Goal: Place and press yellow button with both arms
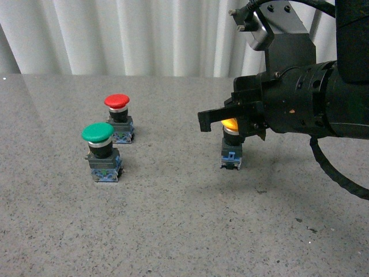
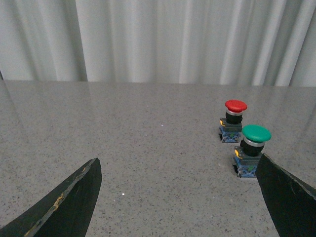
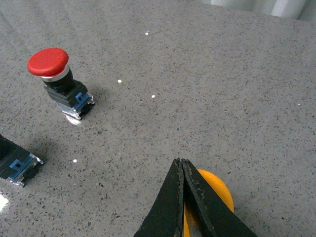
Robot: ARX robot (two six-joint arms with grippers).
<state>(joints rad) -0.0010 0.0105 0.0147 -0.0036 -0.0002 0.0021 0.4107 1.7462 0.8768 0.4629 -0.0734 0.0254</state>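
Right gripper (image 1: 203,120), fingers clenched, over the yellow button (image 1: 232,151); red button (image 1: 117,103) and green button (image 1: 97,133) well left; left gripper (image 2: 177,159) released

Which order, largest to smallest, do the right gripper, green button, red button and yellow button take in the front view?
1. right gripper, by far.
2. green button.
3. red button, smaller, but farther back, so unsure.
yellow button: partly hidden by the gripper, not rankable.

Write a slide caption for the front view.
Right gripper, shut, over the cap of the yellow button; green button and red button stand aside on the grey table.
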